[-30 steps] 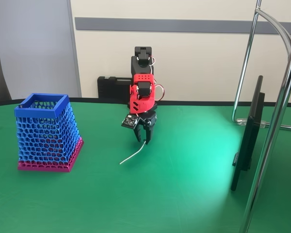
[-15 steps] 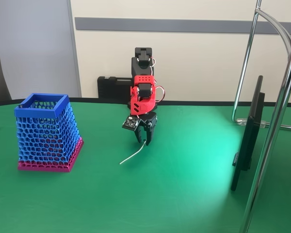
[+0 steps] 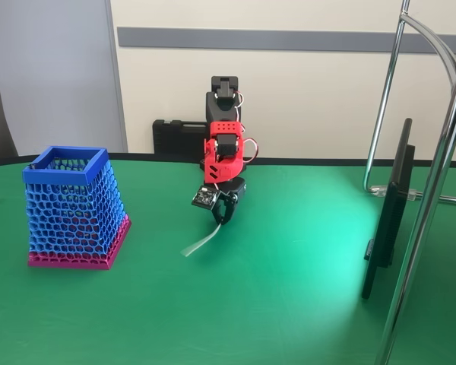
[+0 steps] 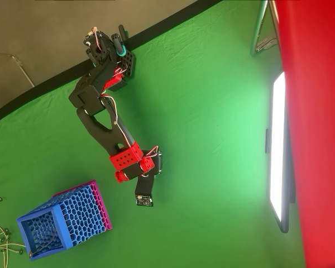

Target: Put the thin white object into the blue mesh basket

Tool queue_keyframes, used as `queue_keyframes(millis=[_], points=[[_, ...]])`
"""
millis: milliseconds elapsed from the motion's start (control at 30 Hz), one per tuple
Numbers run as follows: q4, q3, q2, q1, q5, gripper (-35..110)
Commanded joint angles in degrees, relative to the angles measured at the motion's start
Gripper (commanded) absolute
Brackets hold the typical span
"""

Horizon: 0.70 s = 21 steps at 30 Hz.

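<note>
Below the gripper, clamped shut, hangs the thin white object.

The thin white object is a slender, slightly curved strip that slants down to the left in the fixed view; its upper end sits at the pincer, its lower end close to the green counter. Well to its left stands the blue mesh basket, upright, tapered, honeycomb-walled, with a solid blue rim and a magenta base band.
</note>
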Motion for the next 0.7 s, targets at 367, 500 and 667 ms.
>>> queue_keyframes(millis=[367, 500, 667], points=[[-0.9, -10.8, 6.2, -1.8, 8.1, 1], [-11.8, -9.0, 12.9, -2.0, 12.7, 1], [-33.9, -1.0, 21.6, -0.4, 19.2, 1]])
